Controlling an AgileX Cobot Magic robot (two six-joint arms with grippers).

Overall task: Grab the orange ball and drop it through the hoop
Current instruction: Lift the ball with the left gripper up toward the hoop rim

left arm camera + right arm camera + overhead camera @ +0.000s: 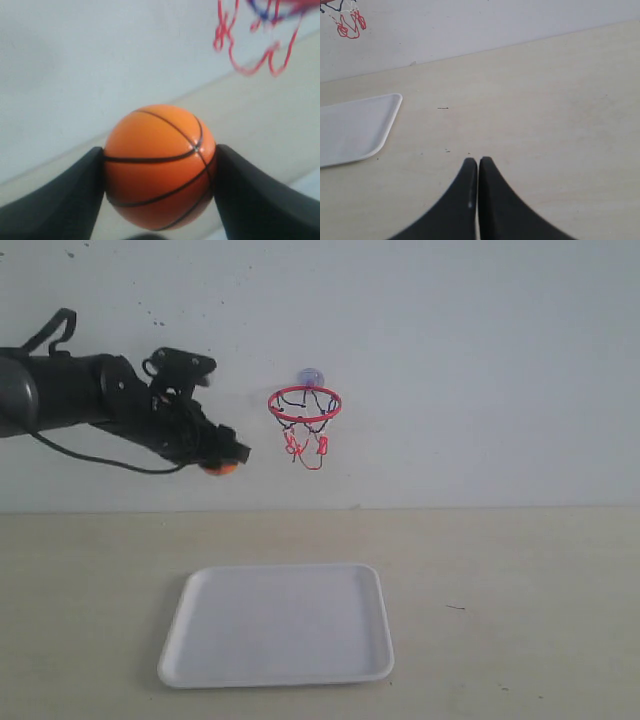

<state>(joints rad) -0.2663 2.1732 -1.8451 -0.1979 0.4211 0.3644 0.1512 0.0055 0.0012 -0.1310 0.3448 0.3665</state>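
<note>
Since the left gripper [222, 458] is clamped on the orange ball [160, 167] and holds it in the air, the pickup is done; the ball hangs just left of the hoop [304, 404] and a little below its red rim, so by my judgement lifting it over the rim and letting go are left. Below the hoop, the white tray [275, 678] on the table [520, 580] holds nothing, and the hoop's net is empty too. Well apart from the hoop, seemingly off to its right, the right gripper [478, 172] hangs over the table with its jaws pressed together on nothing
</note>
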